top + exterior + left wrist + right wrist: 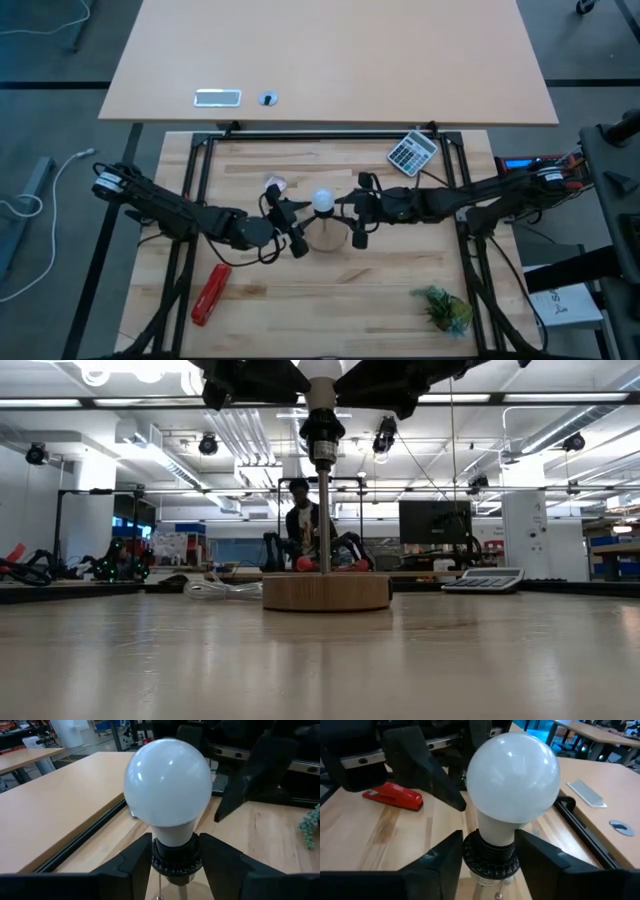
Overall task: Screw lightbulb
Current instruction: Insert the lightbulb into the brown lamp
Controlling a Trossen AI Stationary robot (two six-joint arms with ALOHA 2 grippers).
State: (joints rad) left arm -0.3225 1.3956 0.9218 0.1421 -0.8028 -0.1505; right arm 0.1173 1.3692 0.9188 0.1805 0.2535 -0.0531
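The left tool [297, 226] and right tool [357, 222] are seen with fingers apart, flanking the black socket [172, 862]. The round white lightbulb [323, 202] is seated upright there, above the round wooden base [326, 592] mid-tabletop, equally near both.

One white rounded lightbulb [323, 201], centre of the frame. One round tan wooden disc [326, 591] carrying a black socket [172, 861] on a post. Two dark two-finger grippers: left gripper [289, 226] and right gripper [357, 220]. One red stapler [211, 293], lower left. One grey calculator [412, 153], upper right. One green plant sprig [443, 307], lower right. One person [302, 520] in the background of the low view.
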